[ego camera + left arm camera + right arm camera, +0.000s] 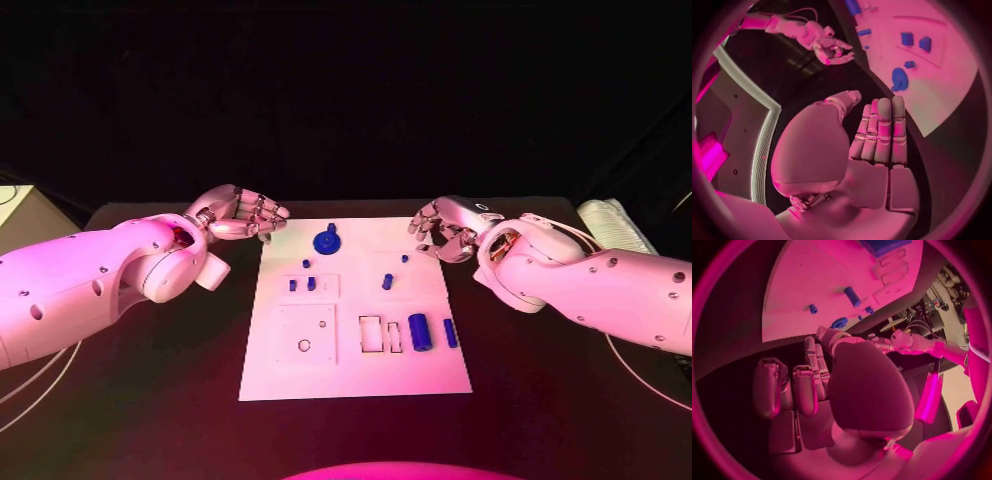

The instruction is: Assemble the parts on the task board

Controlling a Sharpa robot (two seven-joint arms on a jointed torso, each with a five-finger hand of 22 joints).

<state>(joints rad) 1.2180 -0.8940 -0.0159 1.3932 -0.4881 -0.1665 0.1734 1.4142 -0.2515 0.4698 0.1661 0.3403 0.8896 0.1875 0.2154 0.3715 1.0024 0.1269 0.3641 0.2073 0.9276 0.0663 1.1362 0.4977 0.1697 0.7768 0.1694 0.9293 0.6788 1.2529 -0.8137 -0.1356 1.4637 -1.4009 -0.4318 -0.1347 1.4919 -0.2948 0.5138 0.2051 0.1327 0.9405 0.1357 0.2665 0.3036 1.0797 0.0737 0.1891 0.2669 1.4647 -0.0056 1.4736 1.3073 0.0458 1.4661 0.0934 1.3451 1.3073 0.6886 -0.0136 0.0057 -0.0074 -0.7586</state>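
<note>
The white task board [361, 375] lies in the middle of the black table. A round blue part with a knob [327, 241] sits near its far edge. Small blue pegs [302, 284] stand in an oblong plate on the left, and another peg [387, 282] is near the centre. A blue cylinder [420, 331] and a thinner blue bar [450, 333] lie at the right. My left hand [238, 213] hovers off the board's far left corner, holding nothing, fingers loosely extended [879, 135]. My right hand [447, 228] hangs off the far right corner, holding nothing, with loosely bent fingers [807, 385].
A square plate with an oval hole [307, 332] and two narrow rectangular slots [381, 334] are set in the board's near half. A pale box [26, 215] stands off the table's left edge and a white ribbed object [613, 225] at the right.
</note>
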